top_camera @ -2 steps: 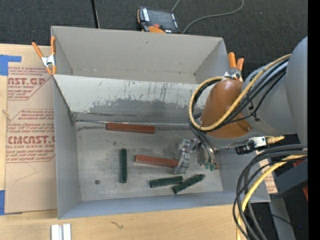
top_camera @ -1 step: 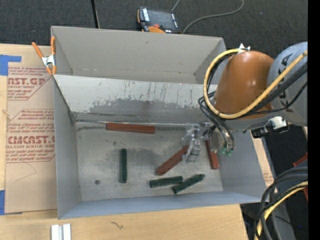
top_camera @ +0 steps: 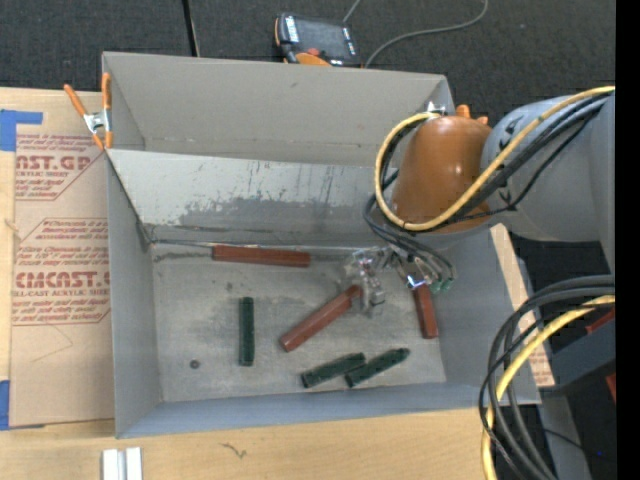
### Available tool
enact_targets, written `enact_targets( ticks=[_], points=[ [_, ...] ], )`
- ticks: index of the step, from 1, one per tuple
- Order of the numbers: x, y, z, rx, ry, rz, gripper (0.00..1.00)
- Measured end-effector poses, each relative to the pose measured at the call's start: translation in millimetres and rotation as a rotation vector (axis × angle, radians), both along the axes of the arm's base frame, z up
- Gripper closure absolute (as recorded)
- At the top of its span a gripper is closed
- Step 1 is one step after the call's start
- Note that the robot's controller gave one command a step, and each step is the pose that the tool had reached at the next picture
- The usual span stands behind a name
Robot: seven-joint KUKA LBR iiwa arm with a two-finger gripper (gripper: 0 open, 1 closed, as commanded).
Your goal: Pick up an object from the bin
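So the arm [top_camera: 565,163] comes in from the right side of the view: one fat grey link up high, then it bends down and in toward the middle. The wrist has that rounded orange cover [top_camera: 440,168] on it, facing pretty much straight up at the camera. A yellow cable [top_camera: 383,163] loops around the cover's left side and back under it, with a few black ones tucked in alongside. More black and yellow cables [top_camera: 505,368] hang in big loops lower down at the right. The gripper [top_camera: 368,280] pokes out below and left of the cover, small, shiny metal, pointing downward and sitting low.
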State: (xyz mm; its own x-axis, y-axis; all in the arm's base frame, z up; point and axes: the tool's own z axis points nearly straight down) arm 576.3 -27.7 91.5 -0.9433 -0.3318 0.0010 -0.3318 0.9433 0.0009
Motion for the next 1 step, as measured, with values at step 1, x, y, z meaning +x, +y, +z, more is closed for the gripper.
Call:
enact_targets(
  ticks=[1],
  points=[
    [-6.1, -2.5, 119.7, -0.001, -0.012, 0.019, 1.00]
  ],
)
